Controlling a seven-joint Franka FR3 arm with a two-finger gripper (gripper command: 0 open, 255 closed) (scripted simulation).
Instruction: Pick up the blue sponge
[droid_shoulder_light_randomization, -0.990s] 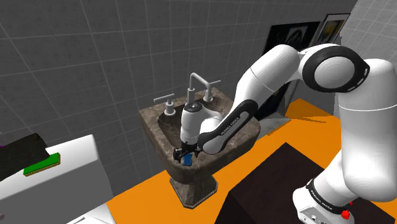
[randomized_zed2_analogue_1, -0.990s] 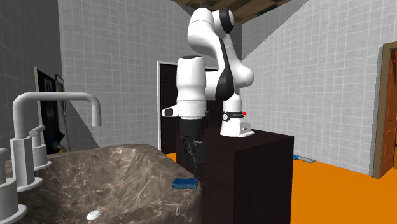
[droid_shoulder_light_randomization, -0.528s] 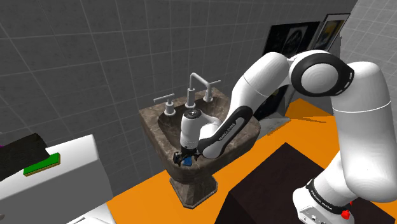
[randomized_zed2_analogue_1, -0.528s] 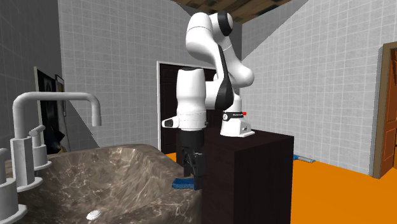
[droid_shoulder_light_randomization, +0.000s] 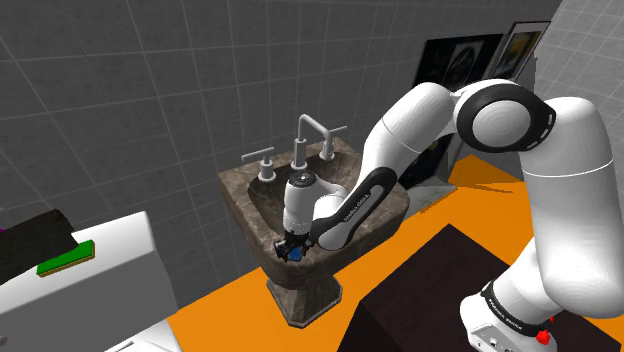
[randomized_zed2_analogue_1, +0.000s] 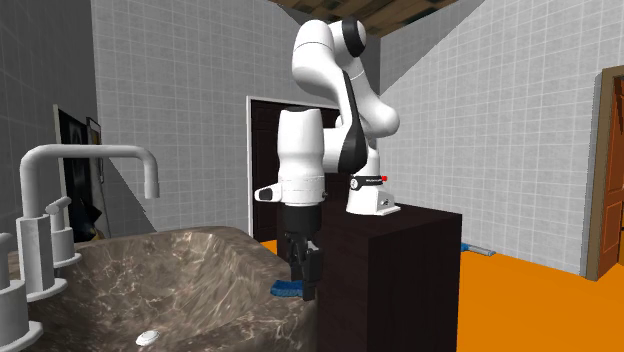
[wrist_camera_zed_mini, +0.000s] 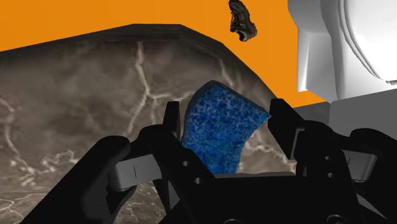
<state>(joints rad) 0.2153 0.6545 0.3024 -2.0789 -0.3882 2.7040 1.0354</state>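
Wrist view, end effector (wrist_camera_zed_mini: 222, 118) clasping blue sponge (wrist_camera_zed_mini: 218, 132), on sink (wrist_camera_zed_mini: 89, 89) rim

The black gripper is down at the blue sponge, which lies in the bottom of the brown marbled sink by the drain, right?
Not quite. The black two-finger gripper is down at the blue sponge, but the sponge lies on the rim of the brown marbled sink, away from the round drain; the second exterior view shows it.

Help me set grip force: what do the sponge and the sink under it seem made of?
Blue sponge: seems to be soft, porous foam with a matte finish; its surface is mottled with fine darker specks.
Sink: looks like smooth brown-grey stone, perhaps marble; pale veins branch across it, though this render leaves the gloss open.
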